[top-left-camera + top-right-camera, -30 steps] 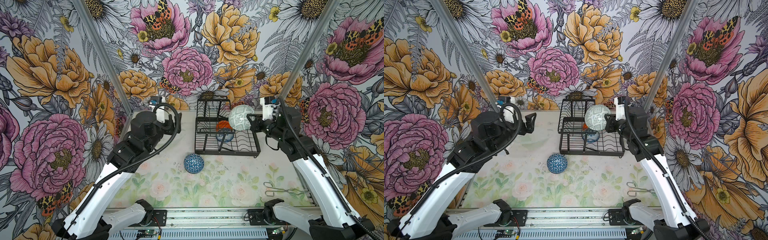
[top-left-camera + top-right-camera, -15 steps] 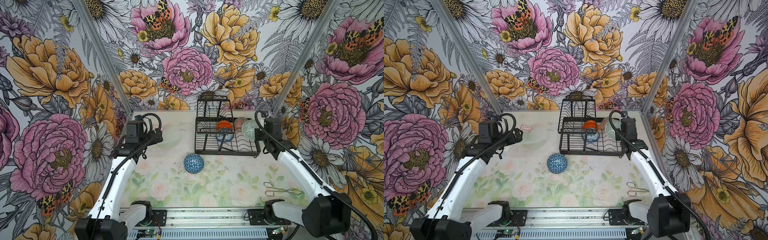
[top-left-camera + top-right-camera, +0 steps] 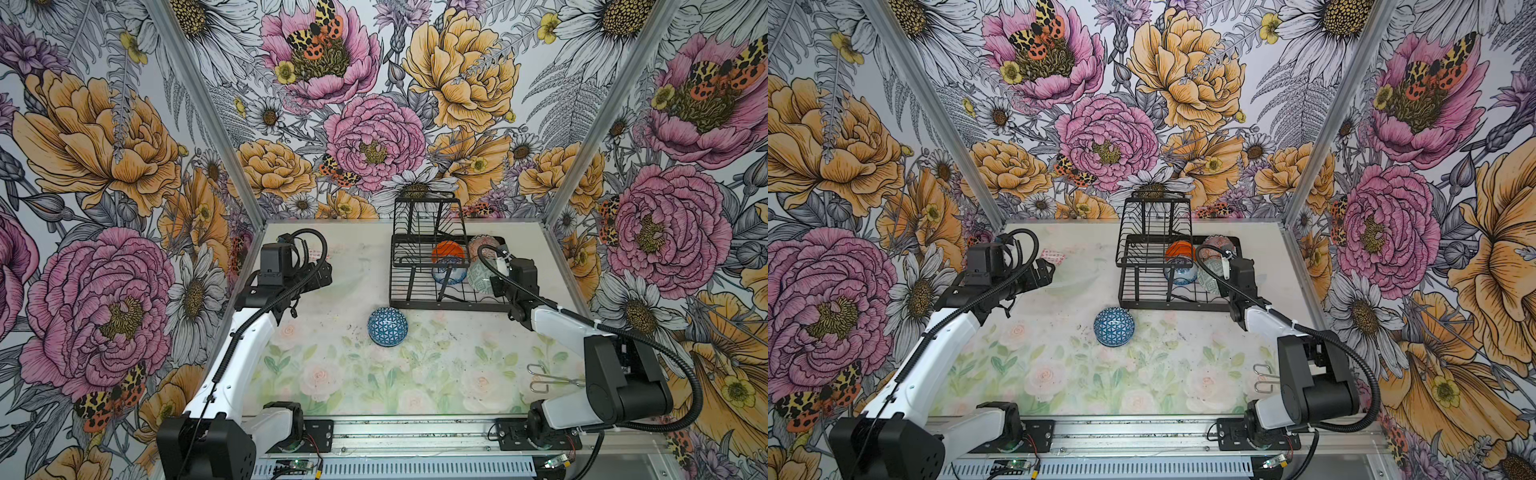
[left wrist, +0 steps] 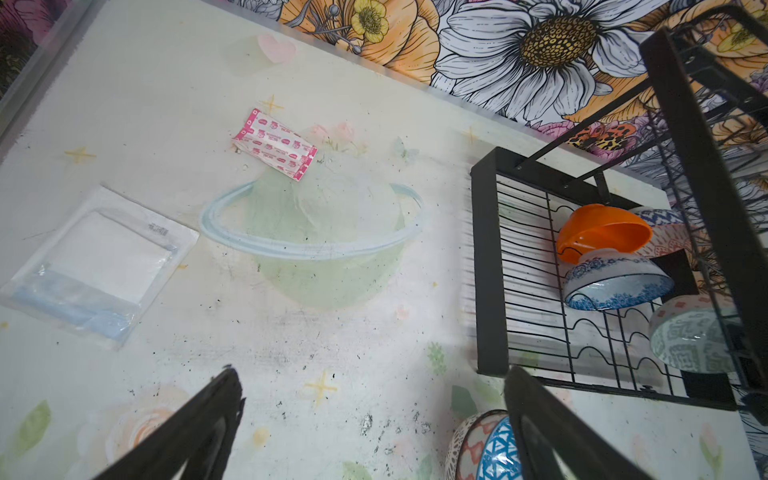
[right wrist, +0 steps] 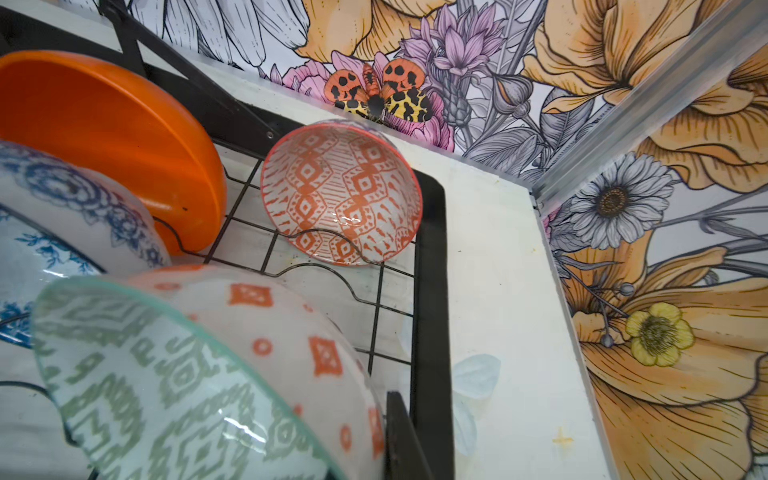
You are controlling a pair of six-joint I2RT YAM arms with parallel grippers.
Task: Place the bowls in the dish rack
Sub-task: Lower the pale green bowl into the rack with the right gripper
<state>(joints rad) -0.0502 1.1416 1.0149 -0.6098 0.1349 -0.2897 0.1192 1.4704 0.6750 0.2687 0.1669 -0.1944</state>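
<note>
Left jaws wide apart; right jaws clamped, seemingly, on grey-green bowl (image 5: 166,374) in dish rack (image 5: 432,270).

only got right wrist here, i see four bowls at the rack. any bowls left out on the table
observer: One. The blue geometric bowl sits on the table in front of the dish rack, not touching it.
operator: is left free to take it
observer: The left gripper is open with nothing between its fingers, above the table to the left of the rack.
operator: anything by my arm base
observer: Metal tongs lie on the table close to the right arm's base.
</note>
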